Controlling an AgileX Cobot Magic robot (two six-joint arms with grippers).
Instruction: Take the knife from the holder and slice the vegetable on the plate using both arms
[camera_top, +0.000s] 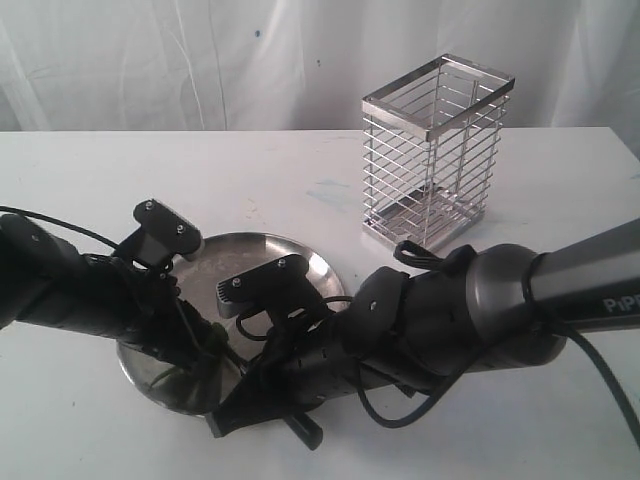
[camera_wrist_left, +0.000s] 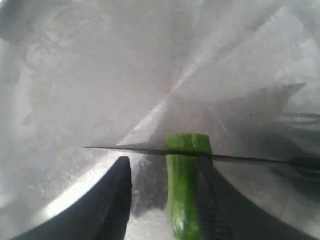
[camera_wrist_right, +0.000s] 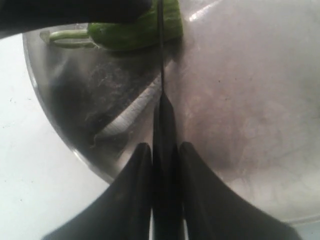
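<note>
The right end effector (camera_wrist_right: 162, 152) is clamped on the slim black knife (camera_wrist_right: 161, 75), its edge across the small green chili (camera_wrist_left: 186, 190), which the left end effector (camera_wrist_left: 165, 200) straddles on the steel plate (camera_wrist_left: 100, 75); the chili might roll if the blade twists

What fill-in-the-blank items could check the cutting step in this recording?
1. The right hand grips the ____ by its handle.
2. The blade lies across the green ____, which sits between the left hand's fingers.
3. The cutting happens on the steel ____.
4. The wire holder stands on the table, now ____.

Missing words: knife; chili; plate; empty
</note>
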